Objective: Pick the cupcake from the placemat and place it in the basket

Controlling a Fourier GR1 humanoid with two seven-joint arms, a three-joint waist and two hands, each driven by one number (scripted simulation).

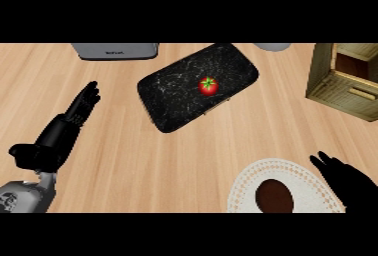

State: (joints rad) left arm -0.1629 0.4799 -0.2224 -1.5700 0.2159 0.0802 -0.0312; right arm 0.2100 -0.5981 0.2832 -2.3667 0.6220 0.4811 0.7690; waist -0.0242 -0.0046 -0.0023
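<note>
Looking down at the counter, I see the cupcake on the white lacy placemat at the lower right of the frame, showing only its dark brown top. It is probably light and soft, with a top that would crush or smear, so I would take it by the sides, low down. The right hand is just beside it at the frame's right edge, fingers straight and spread, holding nothing. The left hand rests open at the left, fingers up. The wooden basket stands well apart in the upper right, past a dark tray carrying a tomato.
</note>
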